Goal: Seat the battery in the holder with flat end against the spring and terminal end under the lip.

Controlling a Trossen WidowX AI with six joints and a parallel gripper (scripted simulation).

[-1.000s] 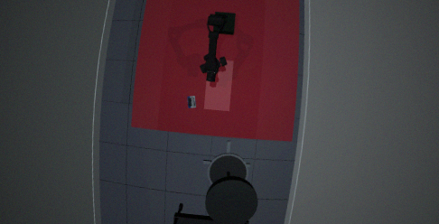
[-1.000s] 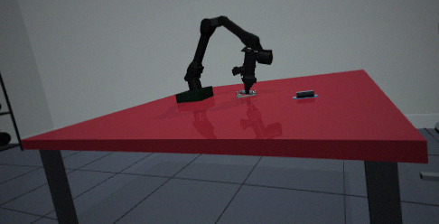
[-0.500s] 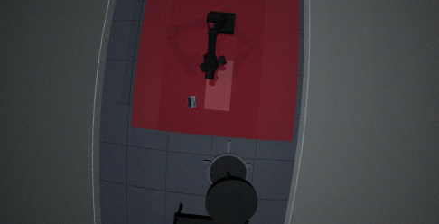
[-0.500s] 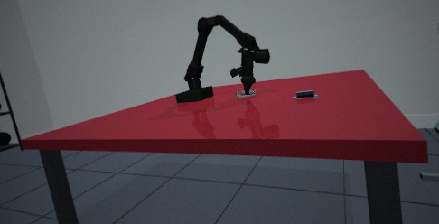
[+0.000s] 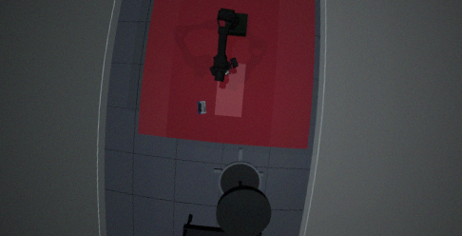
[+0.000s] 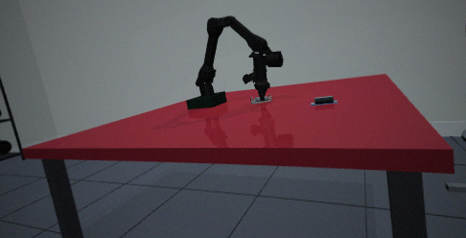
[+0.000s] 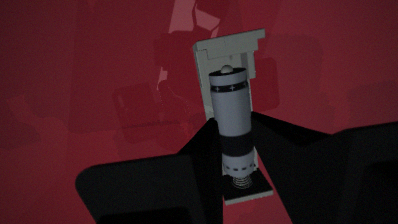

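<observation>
The battery [image 7: 234,112] is grey-blue with dark bands. It lies lengthwise over the pale holder [image 7: 227,45] [image 6: 255,102]. Its flat end meets or nearly meets the coil spring [image 7: 242,181] at the near end. Its terminal end, with a round nub, points at the lip end and stands short of it, with a gap of holder floor showing. It looks a little raised at the terminal end; its exact height is unclear. My gripper [image 7: 234,119] [image 6: 262,99] is shut on the battery's sides, down at the holder. The fingers hide part of the holder's sides.
A small blue-and-white item [image 5: 202,108] with a dark top lies apart from the holder, and also shows in the exterior view [image 6: 323,101]. The arm's dark base [image 5: 241,25] [image 6: 206,102] stands on the red table [image 5: 280,118] [image 6: 216,130].
</observation>
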